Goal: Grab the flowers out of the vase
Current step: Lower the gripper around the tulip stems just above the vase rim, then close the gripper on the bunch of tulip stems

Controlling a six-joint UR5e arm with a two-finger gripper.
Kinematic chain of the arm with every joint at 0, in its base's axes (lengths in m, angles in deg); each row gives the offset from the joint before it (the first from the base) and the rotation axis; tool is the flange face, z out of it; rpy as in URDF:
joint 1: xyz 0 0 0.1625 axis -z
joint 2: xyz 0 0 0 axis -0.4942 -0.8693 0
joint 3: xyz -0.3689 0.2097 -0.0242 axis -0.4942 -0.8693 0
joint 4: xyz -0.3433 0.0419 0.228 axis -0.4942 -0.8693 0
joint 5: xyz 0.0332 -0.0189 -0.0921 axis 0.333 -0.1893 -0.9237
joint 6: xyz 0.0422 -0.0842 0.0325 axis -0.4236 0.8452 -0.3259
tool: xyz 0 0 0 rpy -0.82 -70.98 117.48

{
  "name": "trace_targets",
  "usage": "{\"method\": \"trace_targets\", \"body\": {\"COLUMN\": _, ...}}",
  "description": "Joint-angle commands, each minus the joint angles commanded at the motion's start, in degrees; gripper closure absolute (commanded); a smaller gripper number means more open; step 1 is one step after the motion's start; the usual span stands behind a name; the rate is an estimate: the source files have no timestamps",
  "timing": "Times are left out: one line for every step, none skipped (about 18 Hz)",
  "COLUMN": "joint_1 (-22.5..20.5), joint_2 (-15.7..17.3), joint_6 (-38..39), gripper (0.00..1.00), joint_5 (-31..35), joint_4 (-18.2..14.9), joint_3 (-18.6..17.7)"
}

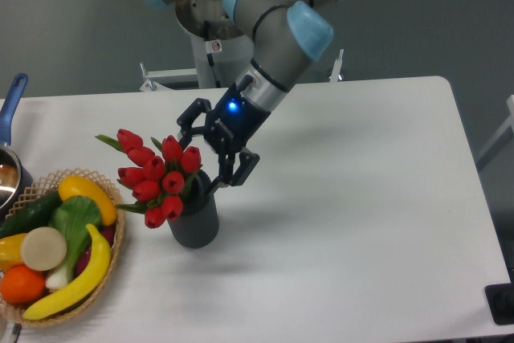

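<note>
Arm reaches down from the top of frame, wrist angled toward lower left, blue light lit on the wrist. Gripper (pixel 215 153) sits right at the flowers (pixel 155 174) – jaws spread apart, one finger by the upper buds, the other down near the vase (pixel 195 221) rim; can't tell if either touches. Nothing grasped.

Flowers in the vase, leaning left, red buds fanned out wider than the mouth. Vase upright on the white bench (pixel 345 198), just right of the wicker basket (pixel 110 271).

Basket holds a banana (pixel 80 279), an orange (pixel 22 284), a cucumber (pixel 28 214), other produce. Pot with a blue handle (pixel 12 102) at the left edge – cropped.
</note>
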Motion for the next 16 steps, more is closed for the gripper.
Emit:
{"method": "trace_targets", "body": {"joint_1": 0.0, "joint_2": 0.0, "joint_6": 0.09, "gripper": 0.0, "joint_5": -1.05, "joint_4": 0.0, "joint_3": -0.18}}
{"method": "trace_targets", "body": {"joint_1": 0.0, "joint_2": -0.26, "joint_6": 0.26, "gripper": 0.0, "joint_5": -2.19, "joint_4": 0.0, "joint_3": -0.44}}
{"method": "trace_targets", "body": {"joint_1": 0.0, "joint_2": -0.61, "joint_6": 0.26, "gripper": 0.0, "joint_5": -2.9, "joint_4": 0.0, "joint_3": -0.53}}
{"method": "trace_targets", "body": {"joint_1": 0.17, "joint_2": -0.62, "joint_6": 0.26, "gripper": 0.0, "joint_5": -3.08, "joint_4": 0.0, "joint_3": -0.53}}
{"method": "trace_targets", "body": {"joint_1": 0.35, "joint_2": -0.7, "joint_6": 0.26, "gripper": 0.0, "joint_5": -3.17, "joint_4": 0.0, "joint_3": -0.44}}
{"method": "trace_targets", "body": {"joint_1": 0.44, "joint_2": -1.05, "joint_6": 0.26, "gripper": 0.0, "joint_5": -3.17, "joint_4": 0.17, "joint_3": -0.35}}
{"method": "trace_targets", "body": {"joint_1": 0.44, "joint_2": -1.49, "joint_6": 0.26, "gripper": 0.04, "joint_5": -3.17, "joint_4": 0.26, "joint_3": -0.27}}
{"method": "trace_targets", "body": {"joint_1": 0.44, "joint_2": -1.67, "joint_6": 0.26, "gripper": 0.11, "joint_5": -3.43, "joint_4": 0.26, "joint_3": -0.27}}
{"method": "trace_targets", "body": {"joint_1": 0.44, "joint_2": -1.84, "joint_6": 0.26, "gripper": 0.21, "joint_5": -3.52, "joint_4": 0.26, "joint_3": -0.27}}
{"method": "trace_targets", "body": {"joint_1": 0.44, "joint_2": -1.93, "joint_6": 0.26, "gripper": 0.28, "joint_5": -3.61, "joint_4": 0.26, "joint_3": -0.27}}
{"method": "trace_targets", "body": {"joint_1": 0.44, "joint_2": -1.93, "joint_6": 0.26, "gripper": 0.34, "joint_5": -3.78, "joint_4": 0.26, "joint_3": -0.27}}
{"method": "trace_targets", "body": {"joint_1": 0.44, "joint_2": -1.93, "joint_6": 0.26, "gripper": 0.41, "joint_5": -4.39, "joint_4": 0.26, "joint_3": -0.27}}
{"method": "trace_targets", "body": {"joint_1": 0.44, "joint_2": -1.93, "joint_6": 0.26, "gripper": 0.44, "joint_5": -5.18, "joint_4": 0.26, "joint_3": -0.27}}
{"method": "trace_targets", "body": {"joint_1": 0.44, "joint_2": -1.93, "joint_6": 0.26, "gripper": 0.47, "joint_5": -5.8, "joint_4": 0.26, "joint_3": -0.27}}
{"method": "trace_targets", "body": {"joint_1": 0.44, "joint_2": -2.02, "joint_6": 0.26, "gripper": 0.51, "joint_5": -6.24, "joint_4": 0.26, "joint_3": -0.35}}
{"method": "trace_targets", "body": {"joint_1": 0.35, "joint_2": -2.02, "joint_6": 0.26, "gripper": 0.53, "joint_5": -6.42, "joint_4": 0.26, "joint_3": -0.27}}
